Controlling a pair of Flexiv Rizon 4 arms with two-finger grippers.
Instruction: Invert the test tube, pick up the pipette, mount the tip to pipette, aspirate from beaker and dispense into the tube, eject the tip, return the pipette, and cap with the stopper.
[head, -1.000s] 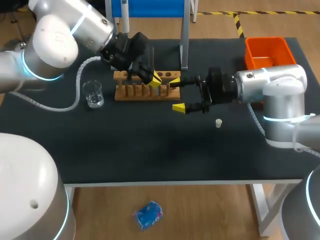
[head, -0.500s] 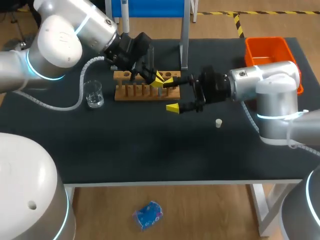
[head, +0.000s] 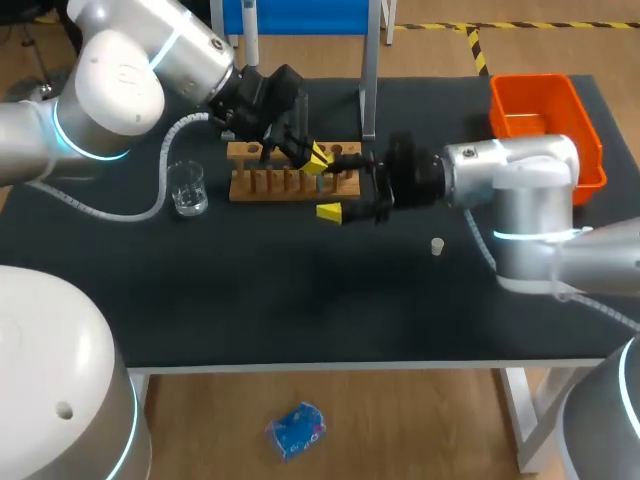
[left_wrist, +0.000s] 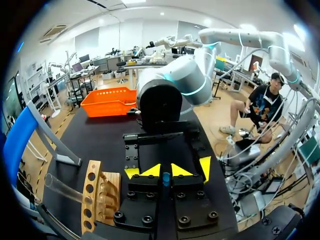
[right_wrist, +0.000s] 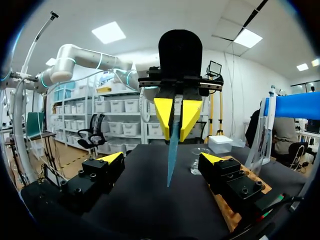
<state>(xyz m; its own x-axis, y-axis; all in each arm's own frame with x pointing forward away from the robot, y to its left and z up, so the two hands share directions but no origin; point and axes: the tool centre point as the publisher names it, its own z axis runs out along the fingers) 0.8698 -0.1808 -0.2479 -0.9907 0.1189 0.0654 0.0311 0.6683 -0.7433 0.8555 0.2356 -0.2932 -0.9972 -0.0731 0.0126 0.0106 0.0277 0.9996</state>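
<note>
Two grippers by the wooden rack (head: 270, 186) | left gripper (right_wrist: 176, 117) pinched narrow on a slim blue pointed piece (right_wrist: 172, 150), likely a pipette tip, hanging point-down | right gripper (right_wrist: 161, 158) spread wide, holding nothing, facing that piece | clear test tube (left_wrist: 65, 189) upright in the rack | beaker (head: 187, 188) beside the rack | white stopper (head: 437, 245) on the table (head: 300, 300)

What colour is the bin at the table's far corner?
Orange; the bin shows best in the head view.
</note>
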